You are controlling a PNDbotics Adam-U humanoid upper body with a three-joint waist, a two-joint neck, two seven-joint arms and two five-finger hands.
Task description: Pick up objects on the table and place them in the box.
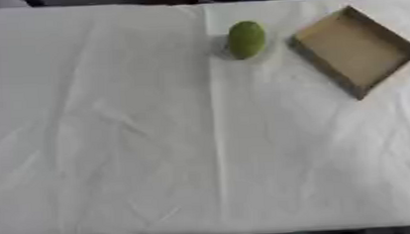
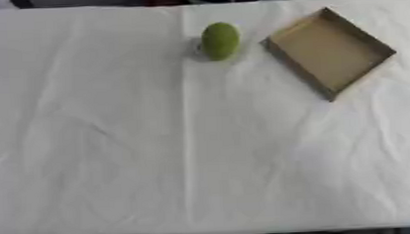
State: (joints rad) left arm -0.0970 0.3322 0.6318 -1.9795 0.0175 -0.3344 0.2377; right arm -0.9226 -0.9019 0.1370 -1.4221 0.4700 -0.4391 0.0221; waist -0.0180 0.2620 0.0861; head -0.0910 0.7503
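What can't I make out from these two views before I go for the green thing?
- Both hands: in neither eye view, so their state is unknown.
- Green object: blurred; an oval shape, kind unclear; its far side is hidden by its own bulk.
- Box: looks empty; its near walls hide the inner corners below them.
- Dark shapes at the top edge: cut off, unreadable.

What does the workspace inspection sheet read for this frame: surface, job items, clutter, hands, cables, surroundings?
Surface: table under a wrinkled white cloth.
Job's things: green oval fruit on the cloth at the far side, apart from the box; shallow brown box to its right, turned askew, holding nothing.
Clutter: nothing seen.
Hands: neither in view.
Cables: nothing seen.
Surroundings: dark shapes beyond the far edge, too unclear to name.
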